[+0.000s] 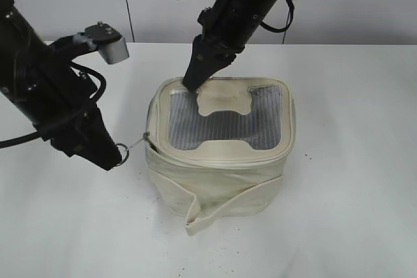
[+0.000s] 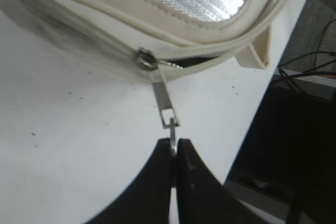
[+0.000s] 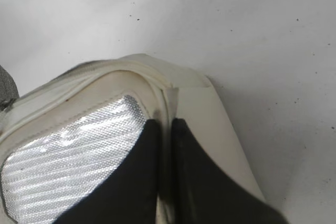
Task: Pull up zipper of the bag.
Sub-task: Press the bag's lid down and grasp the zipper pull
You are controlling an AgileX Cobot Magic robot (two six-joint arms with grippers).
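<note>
The cream bag (image 1: 221, 180) with grey mesh top (image 1: 228, 118) and an H-shaped patch stands mid-table. Its zipper (image 2: 105, 40) runs round the top rim; the silver pull (image 2: 164, 100) hangs out at the left front corner, with a dark gap beside the slider. My left gripper (image 2: 173, 142) is shut on the pull's ring, left of the bag in the exterior view (image 1: 120, 154). My right gripper (image 3: 165, 129) is shut on the bag's back rim (image 3: 157, 85), at the far left corner in the exterior view (image 1: 199, 83).
The white table (image 1: 345, 161) carries small dark specks. A loose cream strap (image 1: 202, 216) hangs at the bag's front. The table edge and dark cables show at the right of the left wrist view (image 2: 299, 66).
</note>
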